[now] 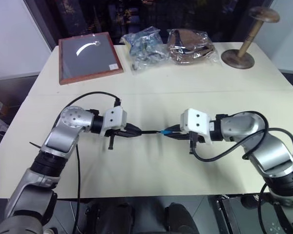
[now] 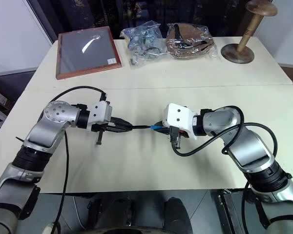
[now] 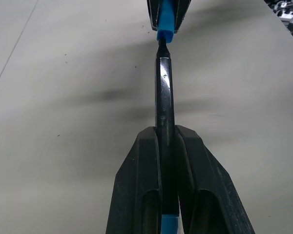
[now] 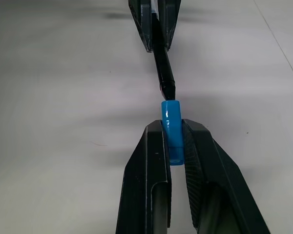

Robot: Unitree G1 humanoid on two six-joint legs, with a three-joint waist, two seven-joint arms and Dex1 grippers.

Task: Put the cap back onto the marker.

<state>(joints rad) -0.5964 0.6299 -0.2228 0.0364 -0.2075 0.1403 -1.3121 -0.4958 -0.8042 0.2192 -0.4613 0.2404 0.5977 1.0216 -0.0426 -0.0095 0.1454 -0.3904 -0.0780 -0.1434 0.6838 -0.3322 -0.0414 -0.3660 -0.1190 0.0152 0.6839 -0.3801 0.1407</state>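
Marker (image 1: 149,131), thin black plastic, lies level above a cream tabletop (image 1: 151,165) (dark room behind), tip toward the bright blue tube-shaped cap (image 4: 170,131); left gripper (image 1: 136,130) pinches the marker, right gripper (image 1: 167,132) pinches the cap.

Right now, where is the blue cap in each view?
Left eye: cap at centre, in the right hand.
Right eye: cap at centre.
Left wrist: cap at top.
Right wrist: cap at centre.
Shared landmark: the marker tip meeting it.

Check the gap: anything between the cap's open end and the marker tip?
Nothing. The right wrist view shows the marker tip just short of the cap mouth, with bare table behind; both are lined up.
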